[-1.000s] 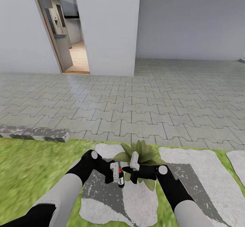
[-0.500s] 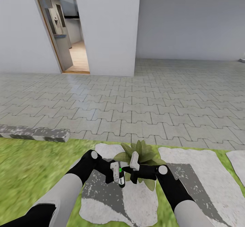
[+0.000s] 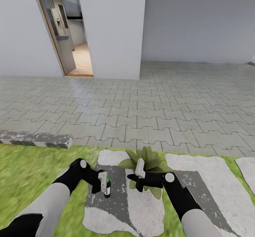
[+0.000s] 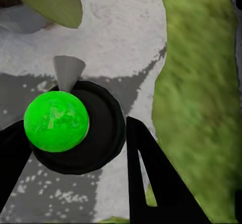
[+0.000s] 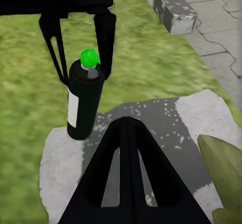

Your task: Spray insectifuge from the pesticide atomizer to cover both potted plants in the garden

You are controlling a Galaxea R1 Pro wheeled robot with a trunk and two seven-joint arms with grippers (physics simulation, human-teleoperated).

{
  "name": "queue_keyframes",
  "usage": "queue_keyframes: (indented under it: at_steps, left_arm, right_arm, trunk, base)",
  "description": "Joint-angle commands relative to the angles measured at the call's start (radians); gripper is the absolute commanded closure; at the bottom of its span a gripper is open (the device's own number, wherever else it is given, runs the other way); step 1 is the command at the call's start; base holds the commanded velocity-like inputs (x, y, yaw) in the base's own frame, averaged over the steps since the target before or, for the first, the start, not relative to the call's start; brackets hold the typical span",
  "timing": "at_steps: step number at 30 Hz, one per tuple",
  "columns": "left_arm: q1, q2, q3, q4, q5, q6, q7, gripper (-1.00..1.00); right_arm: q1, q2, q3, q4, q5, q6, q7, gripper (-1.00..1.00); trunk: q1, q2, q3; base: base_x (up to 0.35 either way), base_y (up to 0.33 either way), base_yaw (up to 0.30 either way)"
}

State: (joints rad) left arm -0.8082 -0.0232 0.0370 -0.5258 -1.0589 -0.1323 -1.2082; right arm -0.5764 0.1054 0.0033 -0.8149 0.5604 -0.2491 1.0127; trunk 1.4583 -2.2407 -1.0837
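Grey pavers [image 3: 159, 116] met lawn [image 3: 32, 173] and stepping stone [image 3: 141, 208]. At 6 o'clock, left hand [image 3: 105, 184] gripped the pesticide atomizer [image 3: 107, 191]; right hand [image 3: 136, 176], fingers together and empty, partly hid the potted plant [image 3: 148, 160].

Plain grey walls [image 3: 198, 20] across the top of the head view, with an open doorway [image 3: 69, 31] at upper left — wood floor and a steel fridge [image 3: 58, 18] inside. Grey interlocking pavers [image 3: 141, 102] fill the middle. Low stone curb [image 3: 35, 139] at left — then blurry green lawn [image 3: 24, 173] and pale stepping stones [image 3: 209, 180] along the bottom.
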Motion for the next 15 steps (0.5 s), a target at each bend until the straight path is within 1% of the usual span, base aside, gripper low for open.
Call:
queue_keyframes:
  at_steps: [1, 5, 6, 7, 8, 10, 11, 12, 13, 15]
  left_arm:
    - [0.000, 0.018, 0.004, -0.002, -0.008, -0.010, -0.002, 1.00]
    - [0.001, 0.063, 0.004, -0.005, -0.009, -0.010, -0.002, 1.00]
    - [0.001, 0.076, 0.005, -0.005, -0.008, -0.011, -0.002, 1.00]
    - [0.001, 0.097, 0.008, -0.006, -0.008, -0.011, -0.003, 1.00]
    - [0.001, 0.105, 0.009, -0.006, -0.008, -0.012, -0.002, 1.00]
    - [0.001, 0.136, 0.013, -0.005, -0.007, -0.012, -0.002, 1.00]
    - [0.001, 0.161, 0.015, -0.005, -0.005, -0.012, -0.002, 1.00]
    - [0.002, 0.179, 0.016, -0.005, -0.003, -0.012, -0.002, 1.00]
    - [0.003, 0.195, 0.016, -0.004, -0.002, -0.012, -0.001, 1.00]
    - [0.005, 0.222, 0.017, -0.002, -0.003, -0.012, -0.001, 1.00]
  right_arm:
    - [0.000, 0.000, -0.001, -0.001, 0.008, -0.005, 0.001, 1.00]
    - [0.000, 0.000, 0.000, 0.000, 0.009, -0.006, 0.001, 1.00]
    - [0.000, 0.000, -0.001, 0.000, 0.009, -0.006, 0.001, 1.00]
    - [0.000, 0.000, -0.001, 0.000, 0.009, -0.006, 0.001, 1.00]
    - [0.000, 0.000, -0.001, 0.000, 0.009, -0.006, 0.001, 1.00]
    - [0.000, -0.001, -0.003, 0.000, 0.009, -0.006, 0.001, 1.00]
    - [0.000, -0.002, -0.005, 0.001, 0.009, -0.006, 0.001, 1.00]
    - [0.000, -0.004, -0.006, 0.003, 0.009, -0.006, 0.001, 1.00]
    - [0.000, -0.006, -0.007, 0.004, 0.009, -0.006, 0.001, -1.00]
    - [0.000, -0.010, -0.007, 0.006, 0.010, -0.006, 0.001, -1.00]
  trunk:
    - [0.000, 0.000, -0.001]
    - [0.000, 0.000, -0.001]
    - [0.000, 0.000, -0.001]
    - [0.000, 0.000, -0.001]
    - [0.000, 0.000, -0.001]
    - [0.000, 0.000, -0.001]
    - [0.000, 0.000, -0.001]
    - [0.000, 0.000, -0.001]
    - [0.000, 0.000, -0.001]
    - [0.000, 0.000, -0.001]
  base:
    - [0.000, 0.000, 0.000]
    - [0.000, 0.000, 0.000]
    - [0.000, 0.000, 0.000]
    - [0.000, 0.000, 0.000]
    - [0.000, 0.000, 0.000]
    - [0.000, 0.000, 0.000]
    - [0.000, 0.000, 0.000]
    - [0.000, 0.000, 0.000]
    - [0.000, 0.000, 0.000]
    - [0.000, 0.000, 0.000]
